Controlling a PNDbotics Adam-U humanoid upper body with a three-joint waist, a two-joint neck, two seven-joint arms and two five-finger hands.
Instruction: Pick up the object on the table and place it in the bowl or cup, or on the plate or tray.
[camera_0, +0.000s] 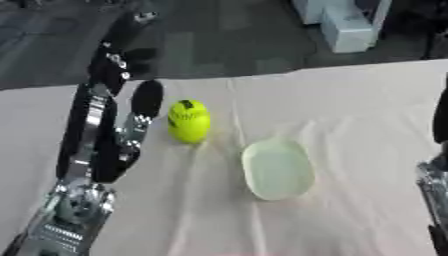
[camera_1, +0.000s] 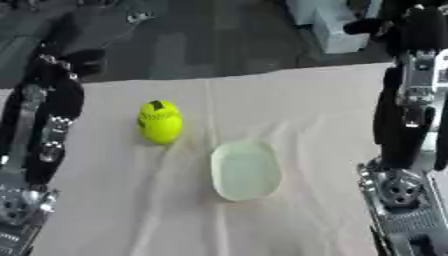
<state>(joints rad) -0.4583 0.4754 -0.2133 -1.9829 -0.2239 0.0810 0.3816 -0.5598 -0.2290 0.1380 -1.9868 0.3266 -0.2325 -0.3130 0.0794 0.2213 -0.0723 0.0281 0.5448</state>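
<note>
A yellow-green ball (camera_0: 189, 120) with a dark mark on top rests on the cream tablecloth (camera_0: 350, 105). Just right of it and nearer to me lies a pale green rounded square dish (camera_0: 277, 169), with nothing in it. My left hand (camera_0: 109, 125) stands upright to the ball's left, fingers straight and pointing away; its nearest finger (camera_0: 146, 99) is close beside the ball without touching it. My right hand (camera_1: 411, 95) is raised at the right edge, a finger bent over to the left at the top, well apart from the dish.
The table's far edge runs just behind the ball, with dark floor beyond. A white boxy object (camera_0: 346, 22) stands on that floor at the upper right. Folds crease the cloth around the dish.
</note>
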